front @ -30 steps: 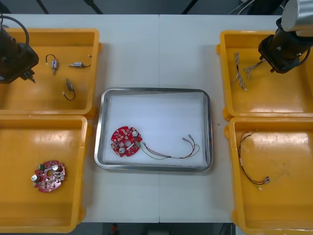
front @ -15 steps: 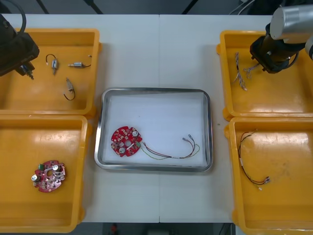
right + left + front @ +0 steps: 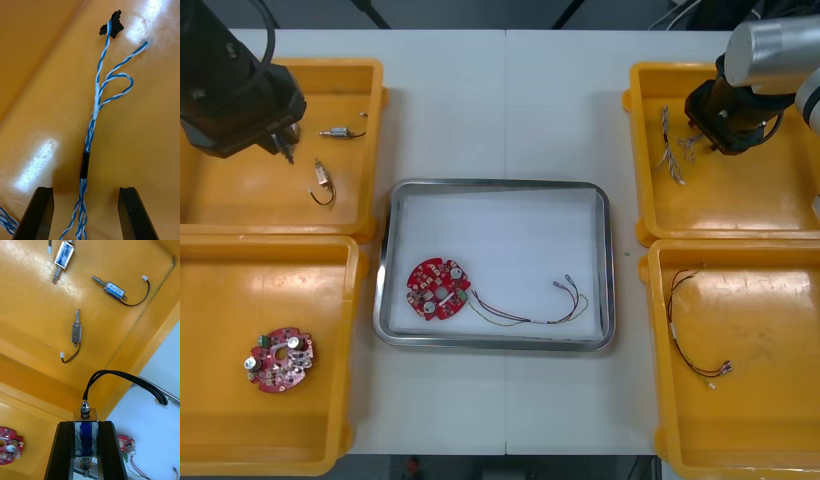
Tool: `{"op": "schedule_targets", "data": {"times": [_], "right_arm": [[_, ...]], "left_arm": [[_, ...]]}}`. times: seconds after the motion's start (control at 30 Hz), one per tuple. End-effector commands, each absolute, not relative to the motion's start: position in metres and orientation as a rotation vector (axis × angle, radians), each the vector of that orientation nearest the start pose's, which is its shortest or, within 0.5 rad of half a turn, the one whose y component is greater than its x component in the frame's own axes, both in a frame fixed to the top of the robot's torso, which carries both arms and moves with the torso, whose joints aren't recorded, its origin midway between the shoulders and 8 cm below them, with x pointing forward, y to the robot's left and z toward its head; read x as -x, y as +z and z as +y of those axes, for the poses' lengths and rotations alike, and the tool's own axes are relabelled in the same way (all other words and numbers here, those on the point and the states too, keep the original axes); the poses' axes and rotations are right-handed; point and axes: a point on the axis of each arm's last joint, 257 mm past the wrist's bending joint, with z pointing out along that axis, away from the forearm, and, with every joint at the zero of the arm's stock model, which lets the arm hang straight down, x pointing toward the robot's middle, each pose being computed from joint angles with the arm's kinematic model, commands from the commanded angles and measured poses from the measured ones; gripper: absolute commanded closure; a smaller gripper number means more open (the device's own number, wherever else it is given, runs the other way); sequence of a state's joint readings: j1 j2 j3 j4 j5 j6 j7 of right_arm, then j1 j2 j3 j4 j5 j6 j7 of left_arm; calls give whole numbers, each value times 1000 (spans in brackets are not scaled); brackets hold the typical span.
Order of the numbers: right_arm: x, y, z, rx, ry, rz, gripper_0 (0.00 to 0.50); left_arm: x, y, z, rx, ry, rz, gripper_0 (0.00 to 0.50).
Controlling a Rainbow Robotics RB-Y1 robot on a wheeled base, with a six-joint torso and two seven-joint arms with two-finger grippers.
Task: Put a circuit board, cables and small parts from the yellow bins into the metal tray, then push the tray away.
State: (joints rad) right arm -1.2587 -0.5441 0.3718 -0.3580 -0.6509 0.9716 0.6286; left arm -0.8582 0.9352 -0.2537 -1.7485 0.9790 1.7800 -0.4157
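Over the far left yellow bin (image 3: 210, 205), my left gripper (image 3: 278, 135) (image 3: 85, 423) is shut on a small metal part (image 3: 85, 437) with a black cable looping off it. More small metal parts (image 3: 340, 132) (image 3: 76, 332) lie on that bin's floor below it. My right gripper (image 3: 705, 125) (image 3: 86, 189) stands open low in the far right bin (image 3: 740, 215), a finger on each side of a twisted blue and white cable (image 3: 98, 93) (image 3: 670, 150). The metal tray (image 3: 495, 184) holds a red circuit board (image 3: 438, 289) and a red and yellow cable (image 3: 530, 318).
A second circuit board (image 3: 279, 360) lies in the near left bin (image 3: 220, 440). A black cable (image 3: 671, 305) lies in the near right bin (image 3: 780, 440). Bare table runs between the bins, beyond and in front of the tray.
My left arm has swung right across the far left bin, towards the tray, and now covers one of the parts. My right gripper has shifted slightly left over the twisted cables.
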Motion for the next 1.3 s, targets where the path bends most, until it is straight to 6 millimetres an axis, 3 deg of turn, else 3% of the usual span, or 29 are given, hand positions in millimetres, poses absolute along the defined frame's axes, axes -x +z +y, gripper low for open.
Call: {"op": "schedule_targets", "data": {"times": [0.03,0.63,0.67,0.73,0.8,0.83,0.9,1.1,1.3], "right_arm": [[-686,-164,-329,-1042,220,2240,0],[-678,-190,-336,-1047,208,2261,0],[-678,-192,-337,-1047,202,2261,16],[-677,-194,-339,-1049,193,2262,123],[-676,-195,-340,-1051,191,2262,274],[-676,-196,-340,-1055,193,2263,422],[-675,-198,-342,-1060,190,2263,500],[-671,-199,-345,-1065,178,2277,500],[-662,-192,-363,-1058,109,2301,500]], "left_arm": [[-500,-69,240,821,-271,2496,500],[-496,-135,136,788,-258,2482,500],[-496,-138,131,790,-258,2476,500],[-495,-144,123,780,-247,2471,500],[-492,-151,116,772,-239,2477,499],[-491,-155,112,771,-238,2475,499],[-488,-162,103,771,-236,2475,499],[-484,-183,87,762,-239,2459,500],[-486,-201,84,747,-208,2428,499]]}}
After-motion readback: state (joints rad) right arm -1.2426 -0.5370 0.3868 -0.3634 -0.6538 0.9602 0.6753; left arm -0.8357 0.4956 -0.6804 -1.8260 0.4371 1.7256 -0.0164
